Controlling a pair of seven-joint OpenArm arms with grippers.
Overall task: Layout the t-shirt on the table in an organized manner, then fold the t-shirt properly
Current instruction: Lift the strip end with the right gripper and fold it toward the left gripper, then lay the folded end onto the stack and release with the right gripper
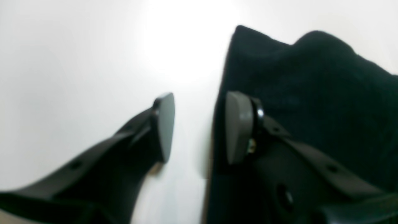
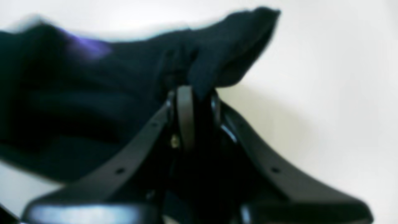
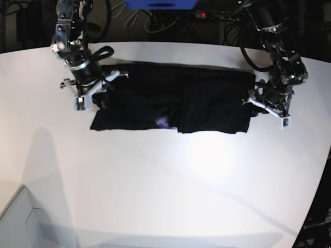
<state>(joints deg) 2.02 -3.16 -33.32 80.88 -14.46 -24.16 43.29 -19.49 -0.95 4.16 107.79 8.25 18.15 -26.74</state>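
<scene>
The t-shirt (image 3: pixel 176 103) lies as a long, dark band across the far half of the white surface (image 3: pixel 165 186), folded over on itself so that it reads as a rough rectangle with a slightly ragged near edge. Its cloth is plain black and matte, and a small purple patch of print (image 3: pixel 164 123) peeks out at the near edge of the shirt, close to its middle; the same purple shows as a blur on the cloth in the right wrist view. At the end of the shirt toward the base view's left, the right gripper (image 2: pixel 199 93) has its jaws drawn tight together on a raised corner of the fabric, which stands up in a peak above the fingertips and droops over them. At the opposite end of the shirt, the left gripper (image 1: pixel 199 127) stands with its jaws parted: one pad (image 1: pixel 238 127) rests against the straight black edge of the cloth, the other pad (image 1: pixel 164 126) sits over bare white surface just beside that edge, and a strip of white shows between the two, so nothing is pinched there. Beyond the shirt's far edge, past the curved rim of the surface, dark cables (image 3: pixel 155 20) and a blue object (image 3: pixel 161 4) sit in shadow, well apart from the shirt. Nearer than the shirt the surface shows only soft shadows and a bright glare.
</scene>
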